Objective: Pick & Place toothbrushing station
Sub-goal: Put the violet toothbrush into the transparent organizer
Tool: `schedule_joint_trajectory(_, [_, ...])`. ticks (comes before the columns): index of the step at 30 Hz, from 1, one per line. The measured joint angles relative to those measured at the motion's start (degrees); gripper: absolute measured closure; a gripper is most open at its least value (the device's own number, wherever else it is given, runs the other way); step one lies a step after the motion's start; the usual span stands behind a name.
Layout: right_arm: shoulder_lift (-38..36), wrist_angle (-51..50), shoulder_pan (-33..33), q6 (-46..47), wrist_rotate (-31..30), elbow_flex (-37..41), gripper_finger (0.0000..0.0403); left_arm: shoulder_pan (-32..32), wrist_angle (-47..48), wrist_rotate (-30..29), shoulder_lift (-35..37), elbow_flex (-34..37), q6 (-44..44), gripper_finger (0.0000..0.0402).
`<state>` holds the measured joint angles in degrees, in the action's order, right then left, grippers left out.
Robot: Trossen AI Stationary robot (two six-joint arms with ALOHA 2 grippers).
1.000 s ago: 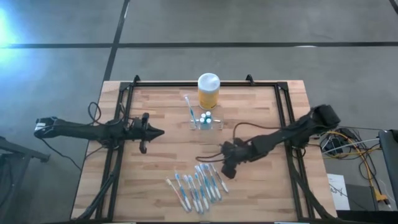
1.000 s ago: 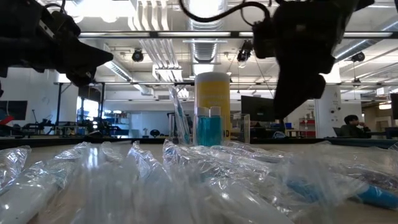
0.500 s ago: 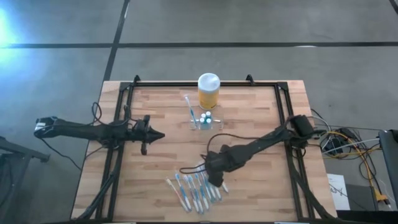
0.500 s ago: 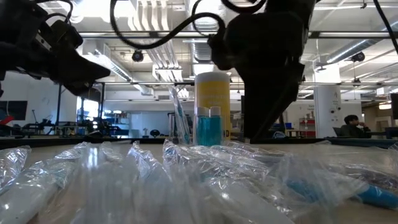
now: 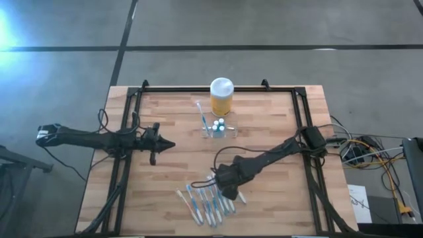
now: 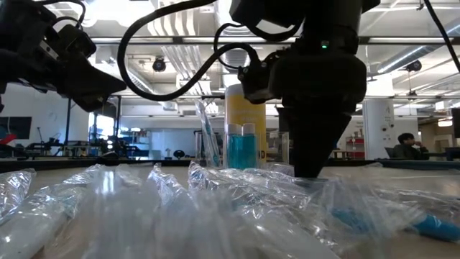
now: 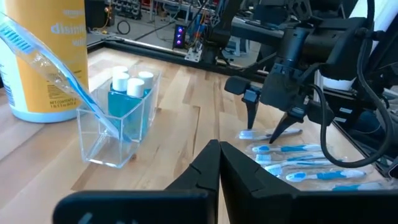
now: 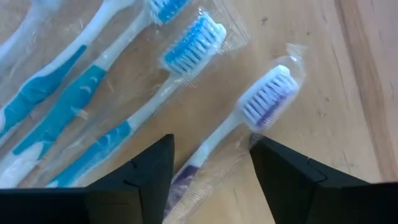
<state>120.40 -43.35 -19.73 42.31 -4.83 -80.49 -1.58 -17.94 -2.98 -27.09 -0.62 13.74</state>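
Note:
The toothbrushing station [image 5: 219,129] is a small clear holder standing on the wood in front of a yellow jar with a white lid [image 5: 221,96]. It holds blue white-capped tubes [image 7: 127,93] and a wrapped toothbrush [image 7: 59,68] that leans out of it. Several wrapped toothbrushes [image 5: 208,198] lie in a row near the front edge. My right gripper [image 8: 211,168] points down over the right end of that row. It is open, one finger on each side of a purple-and-white wrapped toothbrush [image 8: 261,102]. My left gripper [image 7: 219,152] is shut and hangs level at the table's left.
A black metal frame [image 5: 301,119] runs around the tabletop. Cables [image 5: 360,149] lie off the right edge. Bare wood [image 5: 178,165] lies between the holder and the toothbrush row. A person [image 6: 406,144] sits far off in the room behind.
My right gripper has come down and moved toward the table's near left, from mid-table onto the right end of the toothbrush row, tipping to point straight down. The toothbrushes and the holder have stayed where they were.

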Motion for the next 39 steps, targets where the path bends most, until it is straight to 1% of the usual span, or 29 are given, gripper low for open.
schedule_joint_trajectory(3, [-0.9,-0.6,0.0,-2.1,0.2,-0.1,0.0233,0.0,0.0,0.0,0.0,0.0,0.0,0.0390])
schedule_joint_trajectory(9, [-2.2,-1.4,0.0,-5.4,0.4,0.5,0.0336,0.0,-0.8,0.0,0.0,0.0,0.0,0.0395])
schedule_joint_trajectory(12, [-2.9,-1.8,-0.2,-8.4,-0.8,1.1,0.0382,0.0,-1.0,0.0,0.0,0.0,0.0,0.0391])
schedule_joint_trajectory(15, [-3.7,-2.2,-0.5,-11.2,-2.6,1.5,0.0388,0.0,-1.0,0.0,0.0,0.0,0.0,0.0387])
schedule_joint_trajectory(18, [-5.1,-2.3,-1.0,-12.8,-6.0,1.8,0.0392,0.0,-1.0,0.0,0.0,0.0,0.0,0.0388])
schedule_joint_trajectory(24, [-13.6,-0.6,-3.5,-15.5,-13.0,2.9,0.0395,0.0,-1.2,0.0,0.0,0.0,0.2,0.0396])
schedule_joint_trajectory(27, [-20.4,3.3,-5.5,-20.3,-14.7,5.1,0.0395,0.0,-1.5,0.0,0.0,-0.1,0.4,0.0394])
schedule_joint_trajectory(30, [-29.0,11.5,-7.1,-27.0,-16.1,9.5,0.0395,0.0,-1.5,0.0,0.0,-0.1,0.5,0.0387])
schedule_joint_trajectory(34, [-40.7,27.6,-8.2,-38.6,-16.4,18.2,0.0395,0.0,-1.6,-0.2,0.0,-0.1,1.0,0.0385])
schedule_joint_trajectory(39, [-57.1,38.8,-6.9,-44.6,-16.4,30.7,0.0395,0.0,-1.7,-1.6,0.0,-0.1,1.4,0.0391])
